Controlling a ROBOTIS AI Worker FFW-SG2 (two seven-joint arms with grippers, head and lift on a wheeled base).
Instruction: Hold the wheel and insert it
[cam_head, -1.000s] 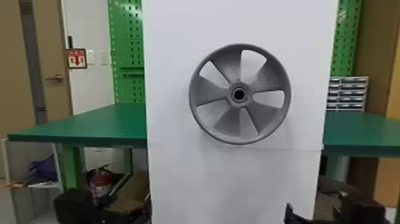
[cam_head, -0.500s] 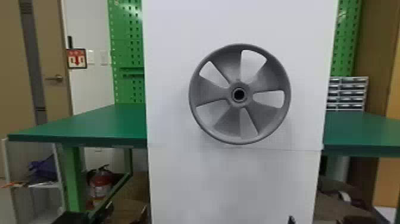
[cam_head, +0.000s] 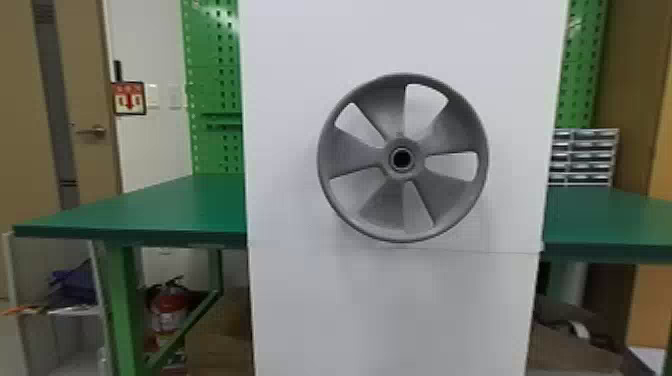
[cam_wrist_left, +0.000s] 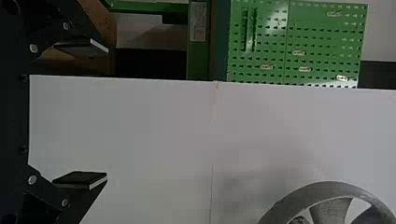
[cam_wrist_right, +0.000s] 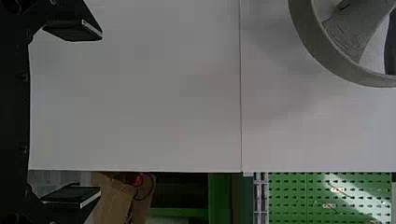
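The wheel (cam_head: 350, 155) is gray, with five broad blades and a round hub around a dark bore (cam_head: 401, 158). In the head view it stands upright before a tall white panel (cam_head: 400, 310), its open face toward the camera. A thin seam crosses the panel just below the wheel's rim. Between the blades, the openings let the pale surface behind show through.

The left gripper (cam_wrist_left: 103, 113) has its two flat black fingers spread wide apart, and it is empty. The white panel shows in the gap between them, and the wheel's rim lies well apart from the fingertips.

The right gripper (cam_wrist_right: 99, 113) is likewise wide open and empty, its two fingers well separated. The panel shows between these too, and part of the wheel, with its curved rim and a blade, sits beyond the fingertips, clear of them.

Green tabletop (cam_head: 150, 212) extends on both sides of the panel in the head view. Behind it on the left are a green pegboard (cam_head: 215, 75) and a door (cam_head: 90, 165), with a red sign (cam_head: 129, 98) between them. A red fire extinguisher (cam_head: 168, 310) is below the left part of the tabletop, and a set of small drawers (cam_head: 585, 155) is beyond the right part.
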